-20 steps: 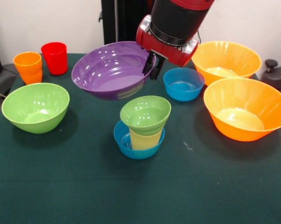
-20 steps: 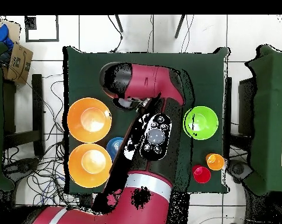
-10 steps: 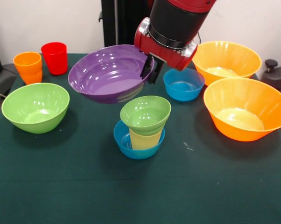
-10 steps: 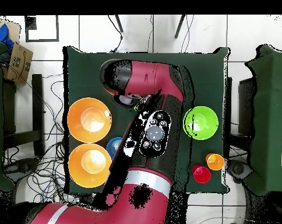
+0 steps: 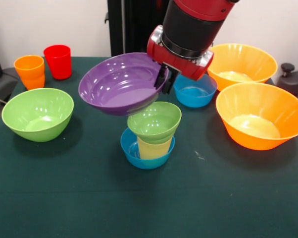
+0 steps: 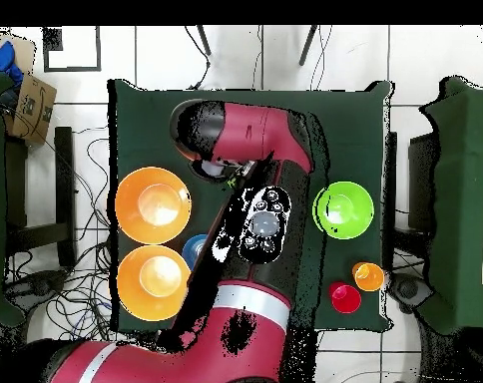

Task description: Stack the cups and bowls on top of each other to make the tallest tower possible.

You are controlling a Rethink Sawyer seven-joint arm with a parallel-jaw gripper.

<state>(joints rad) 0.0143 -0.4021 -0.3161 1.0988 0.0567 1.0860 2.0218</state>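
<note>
Purple bowl (image 5: 120, 83) shifted toward pile since prior frame, now tilted in air, edge overlapping small green bowl (image 5: 154, 120). End effector (image 5: 166, 78) clamped on its rim. Pile on tabletop (image 5: 65, 193): blue bowl (image 5: 130, 145) w/ yellow cup (image 5: 154, 148) inside, green bowl on top. Other bowls sit empty: lg green (image 5: 37, 113), blue (image 5: 194, 89), 2 orange (image 5: 261, 114).

A dark green tabletop (image 5: 65, 198) carries a large green bowl (image 5: 37, 114), an orange cup (image 5: 29, 71) beside a red cup (image 5: 58, 61), two big orange bowls (image 5: 260, 115), a lone blue bowl (image 5: 194, 89), and a central blue bowl (image 5: 131, 147) bearing a stack.
</note>
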